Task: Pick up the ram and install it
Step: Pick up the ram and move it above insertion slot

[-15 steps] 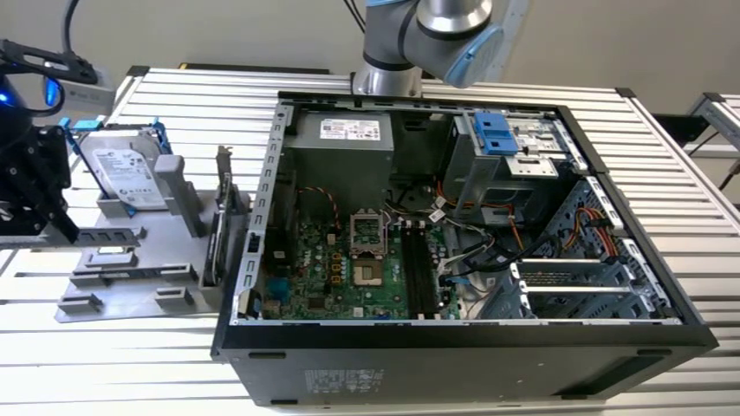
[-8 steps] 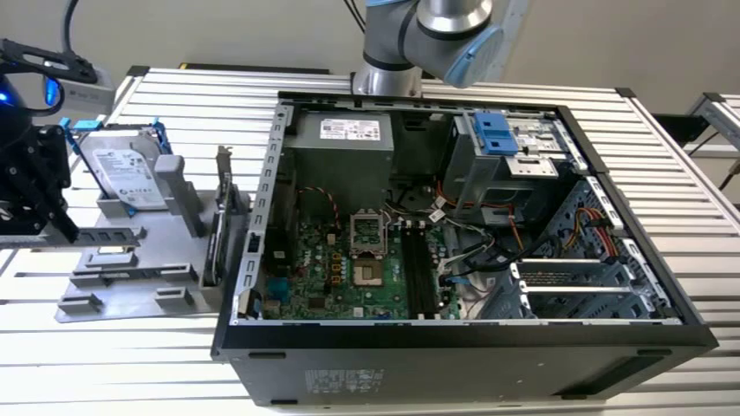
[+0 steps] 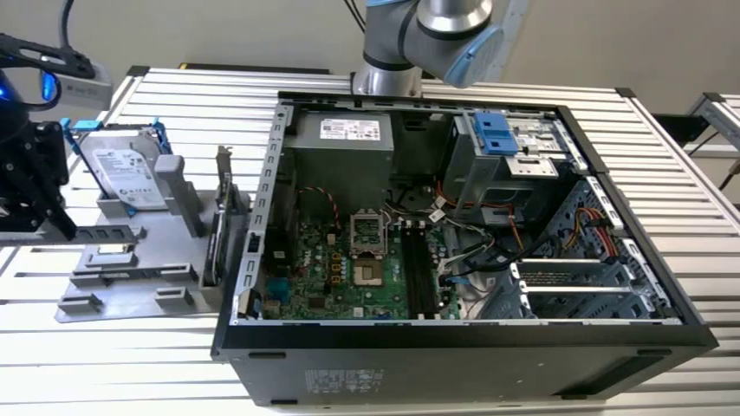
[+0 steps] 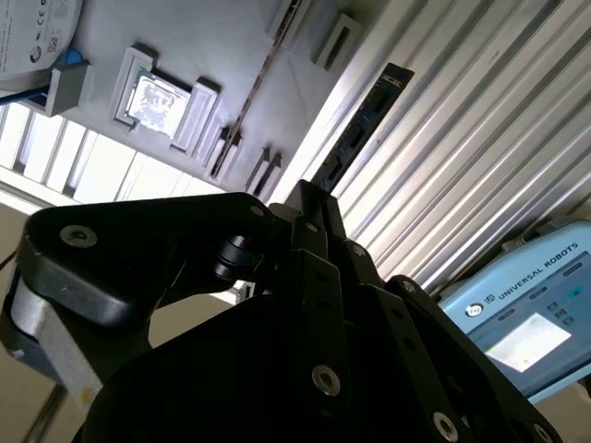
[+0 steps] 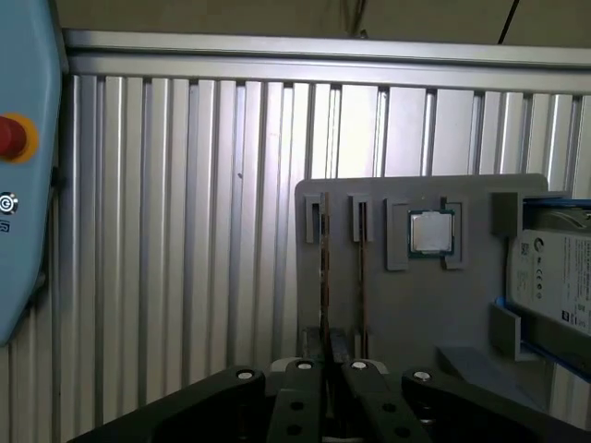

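Note:
The ram is a long dark stick that juts out from between my black fingers, with the ribbed table behind it. In the first wrist view the ram shows edge-on as a thin dark line running from the grey tray's slots down into the fingertips. My gripper is shut on the ram's middle. In the exterior view the gripper hangs at the far left, over the grey tray and well apart from the open computer case. The motherboard's black memory slots lie inside the case.
The tray also carries a silver hard drive in a blue frame, an upright expansion card and a processor chip. A second thin strip stands in the neighbouring slot. A pale blue pendant lies on the ribbed table.

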